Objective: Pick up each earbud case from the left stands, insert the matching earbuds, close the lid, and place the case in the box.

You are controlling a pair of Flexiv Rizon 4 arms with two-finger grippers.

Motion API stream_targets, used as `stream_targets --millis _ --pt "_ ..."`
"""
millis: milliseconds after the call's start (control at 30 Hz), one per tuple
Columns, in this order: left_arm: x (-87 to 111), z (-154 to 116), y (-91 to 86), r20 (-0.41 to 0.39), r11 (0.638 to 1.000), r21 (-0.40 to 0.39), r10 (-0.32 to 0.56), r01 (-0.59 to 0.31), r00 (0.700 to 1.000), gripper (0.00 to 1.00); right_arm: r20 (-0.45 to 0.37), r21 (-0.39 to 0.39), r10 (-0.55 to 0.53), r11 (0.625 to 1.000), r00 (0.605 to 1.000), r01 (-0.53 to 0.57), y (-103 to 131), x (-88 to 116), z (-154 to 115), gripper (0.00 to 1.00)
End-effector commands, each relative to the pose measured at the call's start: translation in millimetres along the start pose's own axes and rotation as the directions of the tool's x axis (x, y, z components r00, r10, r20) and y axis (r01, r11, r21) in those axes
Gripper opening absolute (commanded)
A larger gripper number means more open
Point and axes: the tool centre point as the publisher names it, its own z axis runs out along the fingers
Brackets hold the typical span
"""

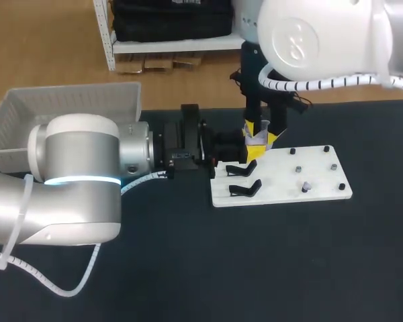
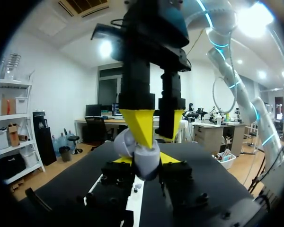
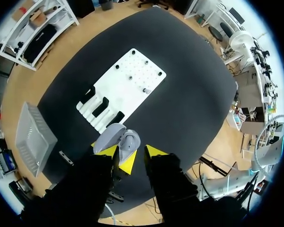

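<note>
1. The white mesh box (image 1: 67, 111) sits well left of the white stand board (image 1: 275, 193).
2. The left gripper (image 2: 147, 160), at the board's left edge, grasps the open grey earbud case (image 2: 132, 147).
3. The right gripper (image 3: 141, 156), fingers parted, hangs directly over that case.

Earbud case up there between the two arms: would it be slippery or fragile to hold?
Probably slippery: the earbud case looks smooth and rounded, so it might twist in the left jaws. Its hinged lid stands open, likely the weak part. Small, so presumably light.
</note>
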Motion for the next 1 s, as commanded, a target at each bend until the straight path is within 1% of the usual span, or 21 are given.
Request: stream_targets --millis 33,200,233,267,300,333,367,400,433,467,500,533,567,600,633,667,733,833,900,967,1000 --pt "1.5 0.6 -2.2 0.007 1.0 -0.011 0.004 -0.004 1.0 0.0 0.006 -0.017 -0.003 1.0 1.0 0.003 -5.8 2.5 -5.6 0.36" --pt "1.5 0.6 -2.2 0.007 1.0 -0.011 0.004 -0.004 1.0 0.0 0.015 -0.049 -0.029 0.998 0.999 0.03 -11.9 8.1 -16.2 0.39" --pt "1.5 0.6 -2.2 0.007 1.0 -0.011 0.004 -0.004 1.0 0.0 0.016 -0.057 -0.045 0.997 0.999 0.046 -14.4 9.5 -18.4 0.39" --pt "1.5 0.6 -2.2 0.007 1.0 -0.011 0.004 -0.004 1.0 0.0 0.014 -0.079 -0.067 0.995 0.998 0.068 -16.8 10.8 -20.4 0.4" --pt "1.5 0.6 -2.2 0.007 1.0 -0.011 0.004 -0.004 1.0 0.0 0.018 -0.118 -0.107 0.987 0.994 0.108 -20.2 12.5 -24.4 0.42" --pt "1.5 0.6 -2.2 0.007 1.0 -0.011 0.004 -0.004 1.0 0.0 0.035 -0.129 -0.136 0.982 0.99 0.139 -22.2 13.4 -26.6 0.44" --pt "1.5 0.6 -2.2 0.007 1.0 -0.011 0.004 -0.004 1.0 0.0 0.046 -0.152 -0.201 0.967 0.979 0.206 -26.4 15.4 -29.4 0.49" --pt "1.5 0.6 -2.2 0.007 1.0 -0.011 0.004 -0.004 1.0 0.0 0.04 -0.172 -0.25 0.952 0.967 0.253 -30.7 16.9 -30.5 0.67" --pt "1.5 0.6 -2.2 0.007 1.0 -0.011 0.004 -0.004 1.0 0.0 0.047 -0.19 -0.299 0.934 0.953 0.303 -35.8 17.9 -31.0 0.77" --pt "1.5 0.6 -2.2 0.007 1.0 -0.011 0.004 -0.004 1.0 0.0 0.035 -0.214 -0.325 0.921 0.945 0.324 -41.2 18.0 -31.2 0.79" --pt "1.5 0.6 -2.2 0.007 1.0 -0.011 0.004 -0.004 1.0 0.0 0.04 -0.228 -0.351 0.908 0.936 0.351 -46.0 16.6 -31.1 0.81" --pt "1.5 0.6 -2.2 0.007 1.0 -0.011 0.004 -0.004 1.0 0.0 0.052 -0.241 -0.402 0.883 0.914 0.402 -51.3 16.7 -31.0 0.81" --pt "1.5 0.6 -2.2 0.007 1.0 -0.011 0.004 -0.004 1.0 0.0 0.058 -0.256 -0.428 0.867 0.902 0.427 -56.0 17.1 -31.8 0.89" --pt "1.5 0.6 -2.2 0.007 1.0 -0.011 0.004 -0.004 1.0 0.0 0.074 -0.272 -0.459 0.845 0.886 0.46 -61.1 16.7 -32.5 0.87" --pt "1.5 0.6 -2.2 0.007 1.0 -0.011 0.004 -0.004 1.0 0.0 0.08 -0.279 -0.495 0.822 0.865 0.496 -66.0 16.8 -33.0 0.89" --pt "1.5 0.6 -2.2 0.007 1.0 -0.011 0.004 -0.004 1.0 0.0 0.116 -0.27 -0.516 0.806 0.848 0.527 -70.2 16.4 -33.1 1.0" --pt "1.5 0.6 -2.2 0.007 1.0 -0.011 0.004 -0.004 1.0 0.0 0.122 -0.287 -0.563 0.768 0.817 0.572 -77.0 16.6 -33.0 1.0" --pt "1.5 0.6 -2.2 0.007 1.0 -0.011 0.004 -0.004 1.0 0.0 0.144 -0.276 -0.594 0.744 0.791 0.609 -82.9 14.6 -29.6 1.0" --pt "1.5 0.6 -2.2 0.007 1.0 -0.011 0.004 -0.004 1.0 0.0 0.159 -0.274 -0.591 0.743 0.791 0.61 -85.7 11.3 -24.9 1.0" --pt "1.5 0.6 -2.2 0.007 1.0 -0.011 0.004 -0.004 1.0 0.0 0.198 -0.254 -0.587 0.742 0.785 0.62 -88.8 8.1 -18.7 1.0" --pt "1.5 0.6 -2.2 0.007 1.0 -0.011 0.004 -0.004 1.0 0.0 0.201 -0.266 -0.579 0.744 0.79 0.613 -89.9 6.2 -16.1 1.0"
